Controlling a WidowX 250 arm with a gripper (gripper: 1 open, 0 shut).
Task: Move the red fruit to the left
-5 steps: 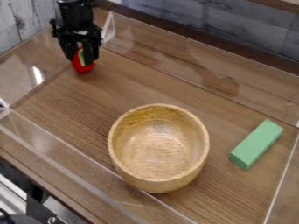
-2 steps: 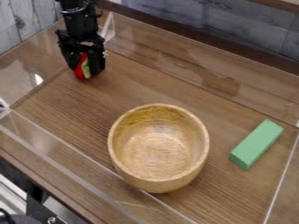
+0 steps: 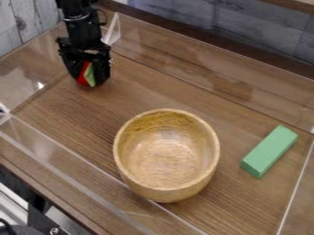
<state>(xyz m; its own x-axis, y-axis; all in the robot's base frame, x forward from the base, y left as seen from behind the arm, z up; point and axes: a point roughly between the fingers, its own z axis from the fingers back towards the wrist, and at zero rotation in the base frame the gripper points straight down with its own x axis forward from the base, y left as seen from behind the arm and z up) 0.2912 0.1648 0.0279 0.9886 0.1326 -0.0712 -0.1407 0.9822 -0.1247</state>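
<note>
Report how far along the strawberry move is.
Done so far: the strawberry is gripped at the far left, well away from the bowl and green block. In hand: the gripper points down over it with jaws closed on either side, so it looks held rather than released. Left: set the strawberry down and let go.

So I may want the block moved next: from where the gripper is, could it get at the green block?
Probably yes, once the fruit is let go. The gripper is closed around the red fruit at far left, holding it. The green block lies alone at right; only the wooden bowl sits between, easily passed over.
</note>
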